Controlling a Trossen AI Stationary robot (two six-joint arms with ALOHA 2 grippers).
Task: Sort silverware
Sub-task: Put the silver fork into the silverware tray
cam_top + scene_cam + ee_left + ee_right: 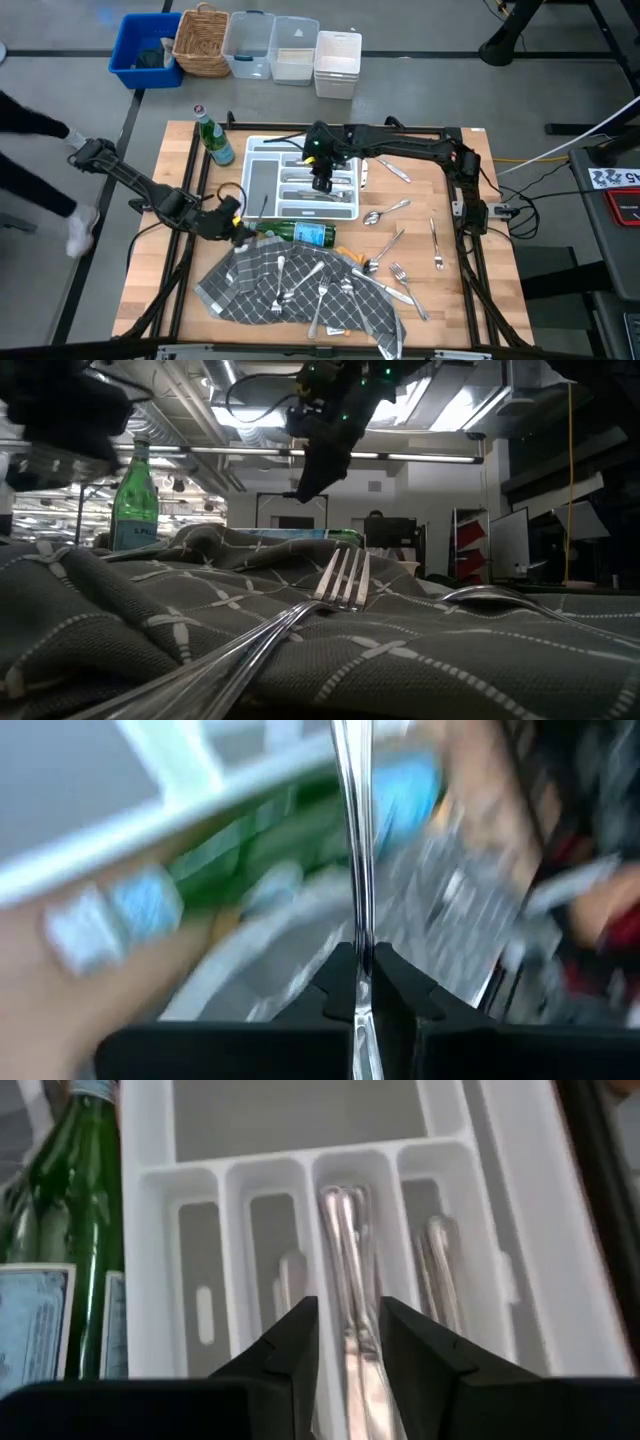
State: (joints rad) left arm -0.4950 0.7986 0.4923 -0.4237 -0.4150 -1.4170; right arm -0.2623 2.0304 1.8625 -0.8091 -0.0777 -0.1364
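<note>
blurred: green bottle [250, 850] and tray edge [150, 815] in left wrist view | cut off: held utensil's [358, 870] far end | hidden: fork [300, 615] handle's near end

Both arms are black and thin. The right gripper [321, 184] has little green lights. Black cables hang from both arms.

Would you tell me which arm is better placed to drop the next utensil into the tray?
Left: its fingers are shut on a utensil beside the tray. The right gripper hangs open over it.
</note>
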